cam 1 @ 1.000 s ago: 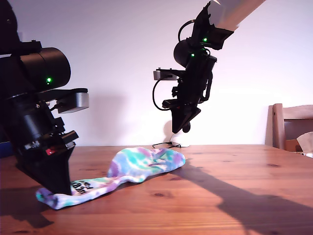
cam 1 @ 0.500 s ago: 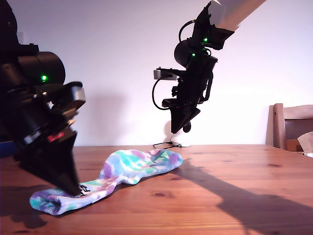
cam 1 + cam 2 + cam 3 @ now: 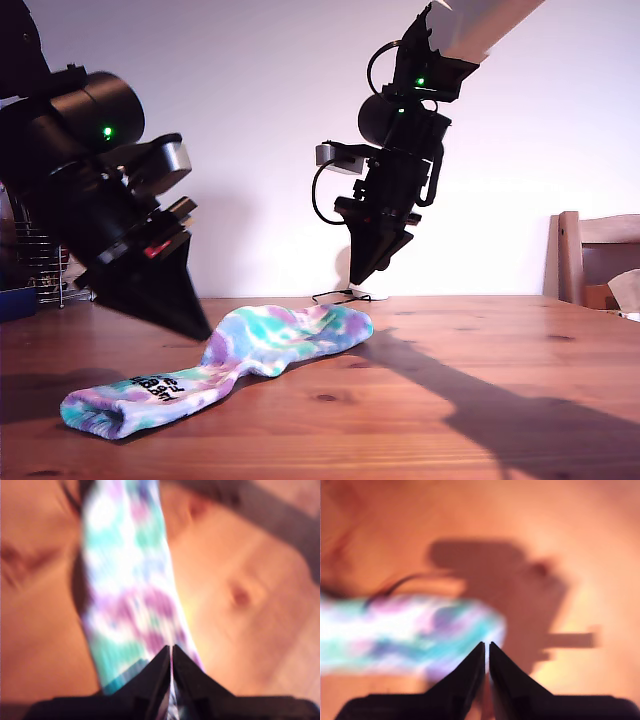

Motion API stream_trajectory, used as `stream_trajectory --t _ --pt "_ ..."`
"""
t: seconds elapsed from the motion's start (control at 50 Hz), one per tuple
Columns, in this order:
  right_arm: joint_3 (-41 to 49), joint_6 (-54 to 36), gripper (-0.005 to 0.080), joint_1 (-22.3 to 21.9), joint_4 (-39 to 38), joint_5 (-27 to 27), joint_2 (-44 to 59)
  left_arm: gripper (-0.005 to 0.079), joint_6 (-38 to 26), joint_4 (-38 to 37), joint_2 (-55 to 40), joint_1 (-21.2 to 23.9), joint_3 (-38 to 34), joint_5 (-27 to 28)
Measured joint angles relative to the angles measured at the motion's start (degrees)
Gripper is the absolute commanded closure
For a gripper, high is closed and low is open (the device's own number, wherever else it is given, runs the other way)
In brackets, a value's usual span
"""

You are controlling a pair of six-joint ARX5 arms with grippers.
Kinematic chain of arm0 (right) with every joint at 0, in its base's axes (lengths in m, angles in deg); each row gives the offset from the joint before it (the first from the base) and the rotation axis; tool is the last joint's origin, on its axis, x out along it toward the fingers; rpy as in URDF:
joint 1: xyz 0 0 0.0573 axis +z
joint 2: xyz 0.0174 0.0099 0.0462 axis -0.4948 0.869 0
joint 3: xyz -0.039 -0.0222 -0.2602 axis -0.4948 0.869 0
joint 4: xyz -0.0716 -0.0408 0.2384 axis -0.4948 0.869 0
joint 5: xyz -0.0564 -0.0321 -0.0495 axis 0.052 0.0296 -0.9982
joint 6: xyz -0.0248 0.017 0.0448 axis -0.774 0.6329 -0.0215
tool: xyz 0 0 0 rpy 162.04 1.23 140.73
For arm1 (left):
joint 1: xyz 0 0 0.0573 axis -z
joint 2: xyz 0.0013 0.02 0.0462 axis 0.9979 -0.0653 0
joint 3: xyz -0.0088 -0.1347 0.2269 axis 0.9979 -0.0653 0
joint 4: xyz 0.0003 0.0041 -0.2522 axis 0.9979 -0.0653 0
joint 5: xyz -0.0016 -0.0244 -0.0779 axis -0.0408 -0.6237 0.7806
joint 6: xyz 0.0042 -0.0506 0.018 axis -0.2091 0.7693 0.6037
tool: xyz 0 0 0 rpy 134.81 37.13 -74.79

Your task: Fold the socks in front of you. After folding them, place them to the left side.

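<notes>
Behind the scene stands a plain white wall, and below it a brown wooden surface [image 3: 480, 400] with dark knots fills the lower part of the exterior view. On this surface lies one sock [image 3: 230, 365] with a tie-dye pattern of turquoise, purple and white. It lies flat and stretched out, from near the exterior view's lower left toward the middle; black letters show on the part near its left end.

My first gripper [image 3: 200, 328] is at the exterior view's left, tilted, with its tip just above the sock's middle part. I cannot tell if it touches the cloth. In the first wrist view the tips of this gripper [image 3: 171, 652] are pressed together with only a thin line between them, and the sock [image 3: 132, 585] runs away from them along the wood; nothing seems to be held between them.

My second gripper [image 3: 360, 275] hangs in the air above the sock's far end, clearly apart from it, toward the middle of the exterior view. In the second wrist view this gripper [image 3: 486, 647] is also pressed together and empty, and the blurred end of the sock [image 3: 415, 630] lies below it, beside the arm's shadow.

At the exterior view's right edge a wooden chair [image 3: 598, 255] stands behind the surface. A wire rack [image 3: 35, 265] shows at the left edge.
</notes>
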Motion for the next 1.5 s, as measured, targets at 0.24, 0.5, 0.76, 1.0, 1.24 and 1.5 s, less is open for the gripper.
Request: stream_trajectory --t 0.24,0.5,0.76,1.0,1.24,1.5 --pt "0.00 1.51 0.0762 0.28 1.03 4.31 0.00 0.0764 -0.26 6.93 -0.17 0.00 0.04 -1.46" --pt "0.00 1.51 0.0762 1.66 0.35 4.68 0.00 0.0764 -0.26 13.03 -6.32 0.00 0.42 -1.75" --pt "0.00 1.51 0.0762 1.66 0.31 4.68 0.00 0.0764 0.44 15.87 -8.17 0.35 0.42 -0.11" --pt "0.00 1.51 0.0762 1.60 0.35 4.68 0.00 0.0764 1.84 15.12 -12.13 1.97 0.81 1.33" --pt "0.00 1.51 0.0762 1.62 0.81 4.68 0.00 0.0764 0.39 8.07 -11.85 2.73 2.62 2.19" --pt "0.00 1.46 0.0762 1.62 2.86 4.46 0.00 0.0764 -4.57 -2.75 -9.86 2.99 3.96 0.04"
